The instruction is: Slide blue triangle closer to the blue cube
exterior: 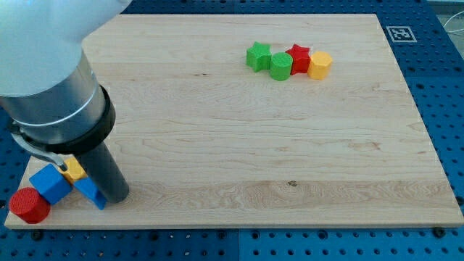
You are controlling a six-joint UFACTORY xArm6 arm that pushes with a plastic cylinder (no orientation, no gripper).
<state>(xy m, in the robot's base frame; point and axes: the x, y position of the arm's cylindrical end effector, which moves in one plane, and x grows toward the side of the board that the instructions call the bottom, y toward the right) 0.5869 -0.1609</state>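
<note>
The tip (116, 197) sits at the lower end of a dark rod, down on the wooden board (239, 145) near its bottom-left corner; it is a plain rod end holding nothing, pressed up against the right side of the blue triangle (91, 193). Contact looks likely but the rod's shadow makes the seam hard to read. The triangle lies just left of the tip, partly covered by the rod, shape only roughly readable. The blue cube (50, 183) is just to the left of the triangle, near it, gap or touch unclear. A small yellow block (73, 170) sits between and above them, mostly in view below the arm's grey housing (54, 94), shape not clear. A red cylinder (29, 206) lies at the cube's lower left, at the very corner of the board. Well apart, near the view's top right of centre, a tight row: green star (258, 56), green cylinder (281, 65), red star (299, 58), yellow hexagonal block (320, 64), neighbours touching or nearly so. The board is light wood grain, resting on a blue perforated base (435, 87). A white fiducial tag (399, 32) sits by the board's top-right corner. The arm's big white and grey body fills the view's top left, cut off by the frame.
</note>
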